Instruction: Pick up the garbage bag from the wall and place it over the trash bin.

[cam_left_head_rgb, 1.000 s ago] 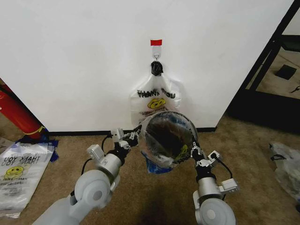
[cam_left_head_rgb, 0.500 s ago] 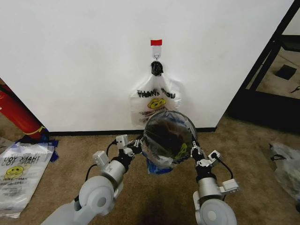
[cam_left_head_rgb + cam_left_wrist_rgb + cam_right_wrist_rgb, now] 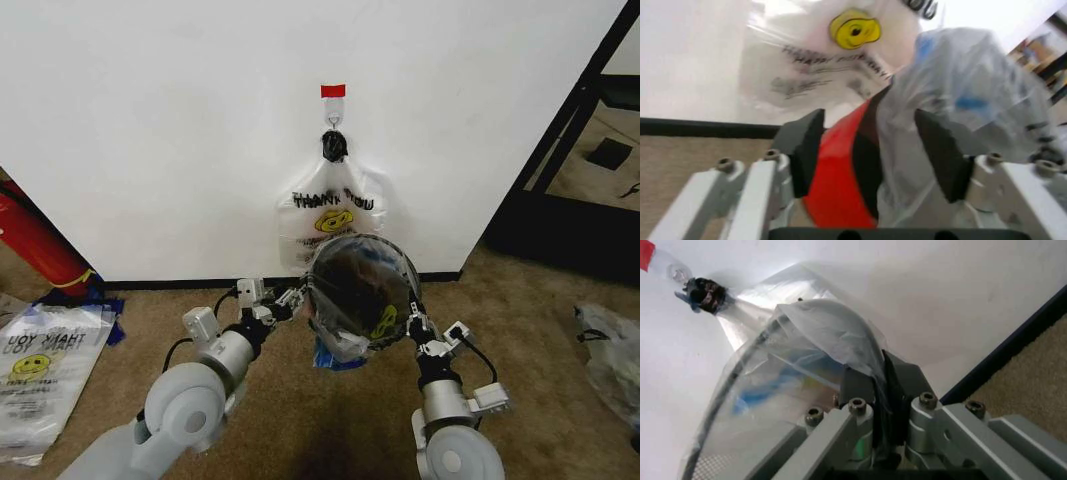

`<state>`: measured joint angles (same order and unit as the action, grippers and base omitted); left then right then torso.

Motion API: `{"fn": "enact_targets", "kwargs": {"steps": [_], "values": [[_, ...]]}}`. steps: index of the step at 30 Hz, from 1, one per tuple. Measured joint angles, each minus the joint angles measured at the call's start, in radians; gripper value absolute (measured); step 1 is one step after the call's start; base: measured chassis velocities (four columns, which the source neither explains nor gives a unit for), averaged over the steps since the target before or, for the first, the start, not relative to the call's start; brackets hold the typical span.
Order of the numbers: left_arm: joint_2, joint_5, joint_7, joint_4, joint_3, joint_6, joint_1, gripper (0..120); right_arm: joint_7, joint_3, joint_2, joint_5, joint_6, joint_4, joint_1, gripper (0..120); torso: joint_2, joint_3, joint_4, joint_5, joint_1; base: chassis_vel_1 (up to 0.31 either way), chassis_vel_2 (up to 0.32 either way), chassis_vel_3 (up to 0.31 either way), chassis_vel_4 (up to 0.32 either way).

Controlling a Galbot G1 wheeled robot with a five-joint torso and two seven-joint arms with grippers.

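A bare indoor room — plain white wall (image 3: 150,130), black baseboard (image 3: 170,283), brown carpet (image 3: 300,400).

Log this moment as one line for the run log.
garbage bag: draped over trash bin rim | right hand: shut on bag at rim | left hand: open beside bin | spare bag: on wall hook

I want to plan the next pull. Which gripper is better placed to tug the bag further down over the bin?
Probably the right gripper: it is shut on the garbage bag at the trash bin rim. The left gripper is open, with plastic and bin wall between its fingers, so it must close first.
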<state>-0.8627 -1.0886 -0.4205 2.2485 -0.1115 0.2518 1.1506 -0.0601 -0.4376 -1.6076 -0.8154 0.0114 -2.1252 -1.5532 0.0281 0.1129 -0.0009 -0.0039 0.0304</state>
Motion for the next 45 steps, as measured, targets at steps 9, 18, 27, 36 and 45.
{"fn": "enact_targets", "kwargs": {"steps": [9,18,27,36,45], "values": [[-0.006,0.115,-0.021,-0.019,-0.069,-0.112,0.042,92,-0.009,-0.006,0.000,-0.014,0.002,0.020,0.009,1,0.000,0.000,-0.0002,0.0000,0.000,0.000,0.000,0.000,0.000],[-0.059,0.449,0.013,-0.108,-0.202,-0.372,0.173,100,-0.130,0.023,-0.001,-0.039,-0.095,0.058,0.050,1,0.000,0.000,0.0007,0.0000,0.000,0.000,0.000,0.000,0.000],[-0.068,0.473,0.029,-0.100,-0.221,-0.428,0.241,100,-0.178,0.037,-0.001,-0.039,-0.155,0.167,0.136,1,0.000,0.000,0.0006,0.0001,0.000,0.000,0.000,0.000,0.000],[-0.079,0.473,0.029,-0.089,-0.212,-0.417,0.236,100,-0.130,0.044,-0.001,-0.023,-0.177,0.237,0.149,19,0.000,0.000,-0.0001,0.0000,0.000,0.000,0.000,0.000,0.000],[-0.085,0.475,0.031,-0.084,-0.194,-0.407,0.232,100,-0.116,0.049,-0.001,0.032,-0.190,0.229,0.124,54,0.000,0.000,-0.0001,0.0000,0.000,0.000,0.000,0.000,0.000]]}}
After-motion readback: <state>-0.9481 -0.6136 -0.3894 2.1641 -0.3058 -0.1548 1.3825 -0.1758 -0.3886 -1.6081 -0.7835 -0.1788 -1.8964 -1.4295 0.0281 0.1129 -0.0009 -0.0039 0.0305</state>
